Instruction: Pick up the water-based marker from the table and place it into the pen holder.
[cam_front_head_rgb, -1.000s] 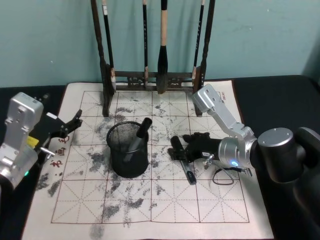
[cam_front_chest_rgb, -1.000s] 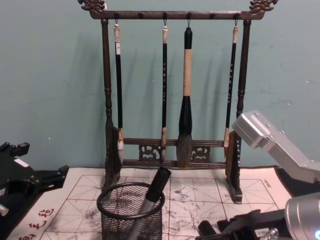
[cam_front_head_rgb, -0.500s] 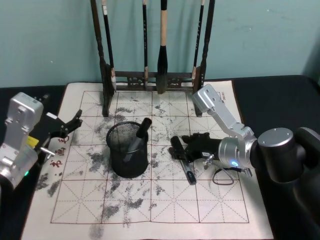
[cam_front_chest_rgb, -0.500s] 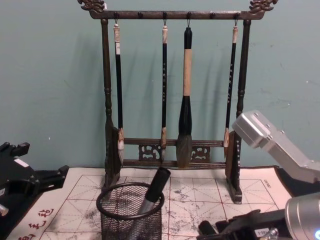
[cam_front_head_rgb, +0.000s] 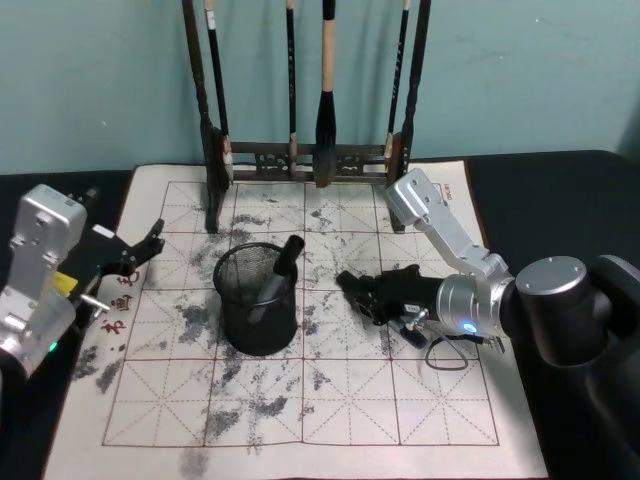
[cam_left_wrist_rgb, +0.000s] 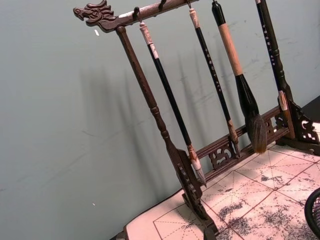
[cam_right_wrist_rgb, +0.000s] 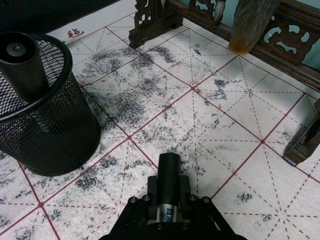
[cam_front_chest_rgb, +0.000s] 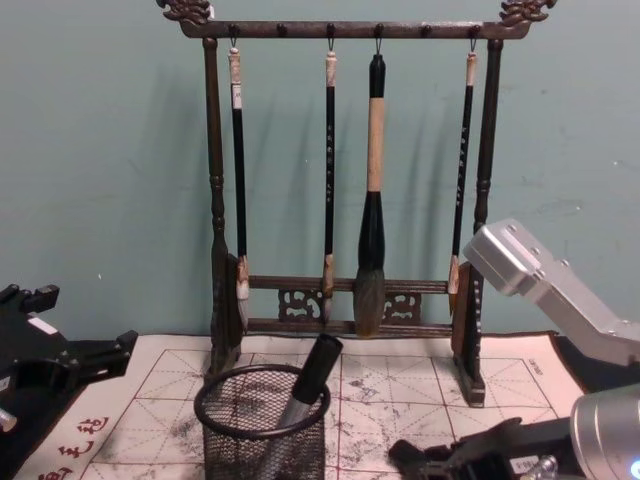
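The water-based marker (cam_front_head_rgb: 352, 284) is a black barrel pinched in my right gripper (cam_front_head_rgb: 378, 297), just above the ink-stained mat to the right of the pen holder (cam_front_head_rgb: 257, 300). In the right wrist view the marker (cam_right_wrist_rgb: 169, 177) sticks out forward between the closed fingers, pointing across the mat with the pen holder (cam_right_wrist_rgb: 45, 115) off to one side. The holder is a round black mesh cup, and another black marker (cam_front_head_rgb: 283, 262) leans inside it. My left gripper (cam_front_head_rgb: 148, 246) is parked open at the mat's left edge.
A tall dark wooden rack (cam_front_head_rgb: 300, 155) with hanging calligraphy brushes stands behind the holder at the mat's back. The gridded practice mat (cam_front_head_rgb: 300, 410) has bare room in front. A thin black cable loop (cam_front_head_rgb: 445, 355) lies under my right wrist.
My right gripper has closed on the marker and raised it off the mat; its near end has swung toward the gripper. The left arm and pen holder have stayed put.
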